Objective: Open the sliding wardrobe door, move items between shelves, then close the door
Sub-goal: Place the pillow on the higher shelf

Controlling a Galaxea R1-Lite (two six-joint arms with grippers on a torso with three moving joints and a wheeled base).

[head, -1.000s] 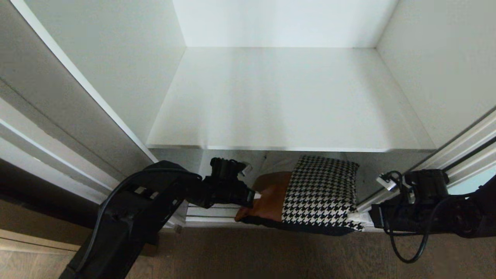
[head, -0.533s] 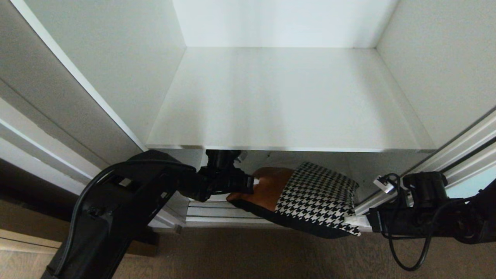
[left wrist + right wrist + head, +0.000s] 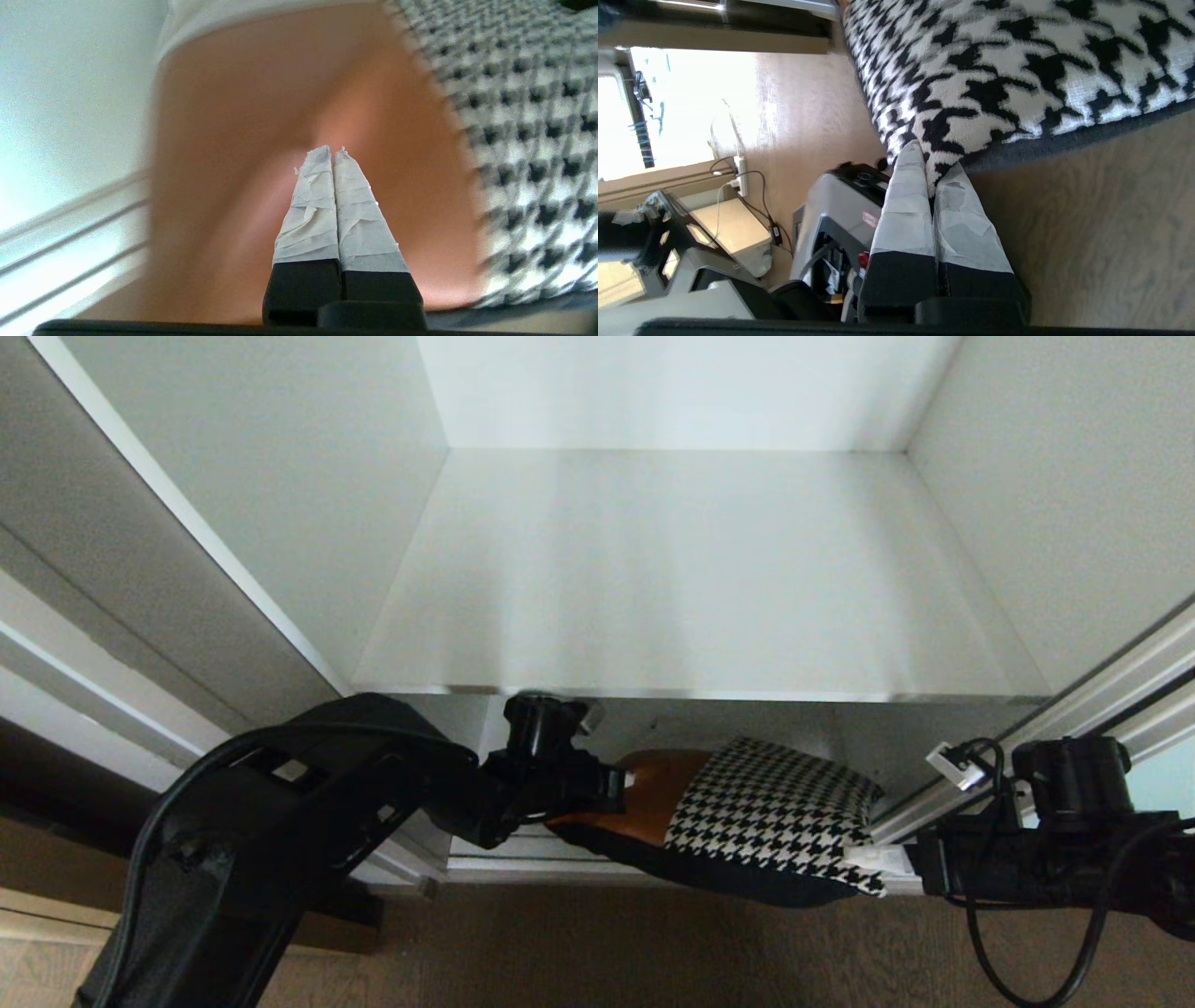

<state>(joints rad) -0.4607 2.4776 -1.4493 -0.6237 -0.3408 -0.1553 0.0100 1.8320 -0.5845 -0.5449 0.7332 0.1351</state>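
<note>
With the sliding wardrobe door opened, the houndstooth-and-leather cushion is gripped by closed left end effector and right end effector, upper shelf not yet reached

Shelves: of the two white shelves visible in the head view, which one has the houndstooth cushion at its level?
The lower shelf, behind the sill rails: the cushion hangs out past its front. The upper shelf is bare.

Looks like a home bedroom or closet corner: built-in white wardrobe shelf at 12 o'clock, sliding door at 3 o'clock, wood floor at 6 o'clock, power strip on floor.
</note>
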